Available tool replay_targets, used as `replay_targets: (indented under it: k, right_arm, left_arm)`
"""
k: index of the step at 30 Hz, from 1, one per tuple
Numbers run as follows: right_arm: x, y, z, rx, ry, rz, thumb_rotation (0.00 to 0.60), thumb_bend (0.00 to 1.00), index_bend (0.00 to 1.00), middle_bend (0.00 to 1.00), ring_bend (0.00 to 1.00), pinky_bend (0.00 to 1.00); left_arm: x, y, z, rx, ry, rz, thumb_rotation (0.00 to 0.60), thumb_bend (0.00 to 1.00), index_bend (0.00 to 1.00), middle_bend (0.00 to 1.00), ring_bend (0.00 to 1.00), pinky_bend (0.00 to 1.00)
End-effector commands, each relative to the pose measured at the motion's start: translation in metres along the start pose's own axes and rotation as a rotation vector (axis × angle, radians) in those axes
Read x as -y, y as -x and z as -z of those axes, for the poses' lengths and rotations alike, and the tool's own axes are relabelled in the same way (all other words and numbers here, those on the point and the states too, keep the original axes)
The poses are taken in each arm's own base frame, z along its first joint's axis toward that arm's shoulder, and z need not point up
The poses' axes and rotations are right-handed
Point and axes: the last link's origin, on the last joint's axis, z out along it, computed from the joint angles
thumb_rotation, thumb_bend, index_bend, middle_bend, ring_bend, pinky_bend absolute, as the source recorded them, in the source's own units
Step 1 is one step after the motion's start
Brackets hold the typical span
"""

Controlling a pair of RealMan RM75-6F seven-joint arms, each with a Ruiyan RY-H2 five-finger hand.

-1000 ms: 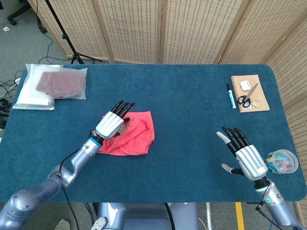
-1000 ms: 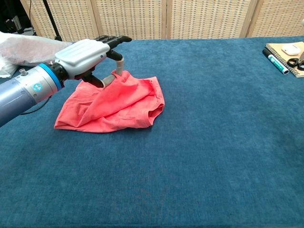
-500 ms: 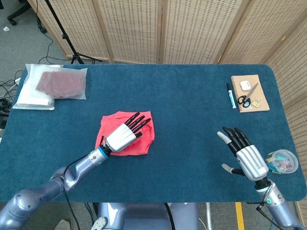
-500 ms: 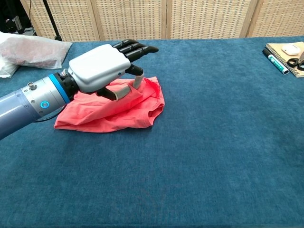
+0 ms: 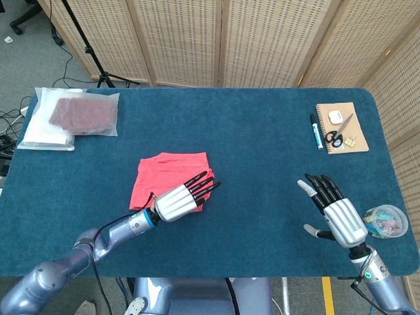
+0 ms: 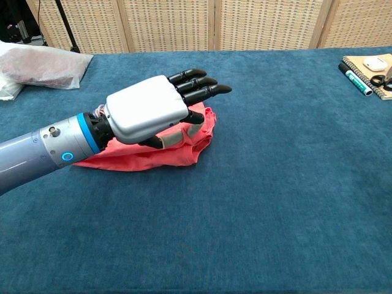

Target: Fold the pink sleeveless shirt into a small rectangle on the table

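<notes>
The pink shirt [image 5: 164, 176] lies folded in a rough rectangle on the blue table [image 5: 262, 151], left of centre. My left hand [image 5: 185, 197] hovers low over its front right corner, fingers stretched out toward the right and thumb tucked under near the fabric. In the chest view the left hand [image 6: 156, 110] covers much of the shirt [image 6: 190, 150], and a fold of the fabric is pinched between its thumb and index finger. My right hand [image 5: 335, 209] stays at the front right of the table, fingers spread and empty, far from the shirt.
A clear plastic bag with a dark red cloth [image 5: 73, 115] lies at the back left. A notebook [image 5: 341, 128] carrying scissors and small items, with a pen [image 5: 316, 131] beside it, sits back right. A tub of clips [image 5: 387, 220] stands by my right hand.
My left hand has swept from the shirt's back left across it to the front right corner. The raised fabric it held is still pinched in its fingers, now lower. The right hand has not moved.
</notes>
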Motion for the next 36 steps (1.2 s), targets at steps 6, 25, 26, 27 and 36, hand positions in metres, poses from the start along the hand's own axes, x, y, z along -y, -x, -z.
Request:
replay_targets:
  k: [6, 25, 26, 27, 36]
  right_arm:
    - [0.0, 0.0, 0.0, 0.0, 0.001, 0.0, 0.6, 0.0, 0.0, 0.0, 0.0, 0.0]
    - [0.0, -0.001, 0.0, -0.002, 0.0, -0.002, 0.6, 0.0, 0.0, 0.0, 0.0, 0.0]
    - [0.0, -0.001, 0.0, -0.003, 0.001, -0.003, 0.6, 0.0, 0.0, 0.0, 0.0, 0.0]
    - [0.0, -0.001, 0.001, -0.003, 0.001, -0.003, 0.6, 0.0, 0.0, 0.0, 0.0, 0.0]
    - [0.0, -0.001, 0.0, 0.0, 0.002, -0.003, 0.6, 0.0, 0.0, 0.0, 0.0, 0.0]
  left_arm:
    - [-0.004, 0.006, 0.0, 0.018, -0.031, 0.053, 0.6, 0.27, 0.08, 0.0, 0.0, 0.0]
    - [0.04, -0.015, -0.001, -0.085, -0.367, 0.376, 0.6, 0.11, 0.0, 0.0, 0.0, 0.0]
    - [0.044, -0.013, 0.003, -0.067, -0.385, 0.381, 0.6, 0.11, 0.0, 0.0, 0.0, 0.0]
    - [0.046, -0.012, 0.007, -0.054, -0.398, 0.386, 0.6, 0.11, 0.0, 0.0, 0.0, 0.0]
    - [0.045, 0.011, 0.051, 0.069, -0.498, 0.528, 0.6, 0.1, 0.0, 0.0, 0.0, 0.0]
